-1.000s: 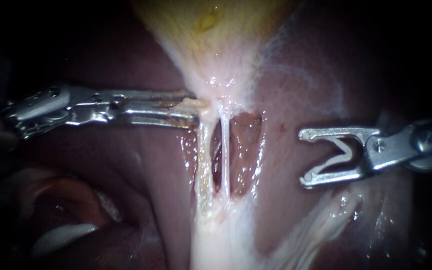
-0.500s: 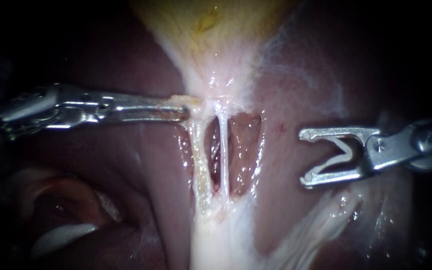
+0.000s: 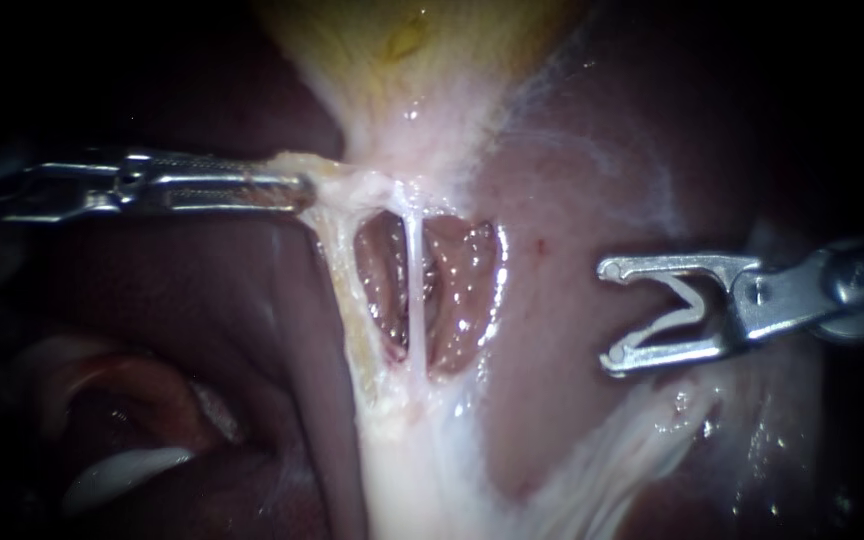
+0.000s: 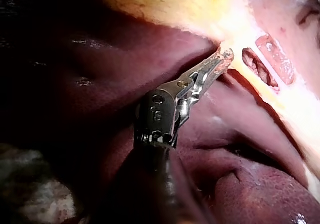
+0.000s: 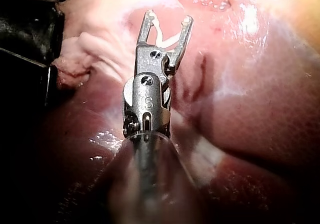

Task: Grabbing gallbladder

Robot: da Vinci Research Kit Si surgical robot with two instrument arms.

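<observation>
The yellow gallbladder (image 3: 412, 50) narrows downward into pale tissue. My left instrument (image 3: 302, 190) comes in level from the left, its jaws shut on the edge of that pale neck and drawing it sideways. In the left wrist view the same jaws (image 4: 227, 54) pinch the pale edge beside two open windows. Below the neck a thin white tube (image 3: 414, 290) runs down between two reddish windows, with a thicker pale strand (image 3: 342, 280) to its left. My right instrument (image 3: 608, 312) hangs over the liver to the right, jaws open and touching no tissue (image 5: 168, 17).
Dark red liver (image 3: 602, 180) surrounds the field on both sides. A broad white band of tissue (image 3: 402, 480) continues down from the tubes. A pale fold (image 3: 122, 470) lies at the lower left. A small V-shaped piece sits deep between the right jaws.
My left instrument has moved left with the pale neck in its jaws, stretching the tissue and widening the windows around the thin tube. The right instrument has stayed still.
</observation>
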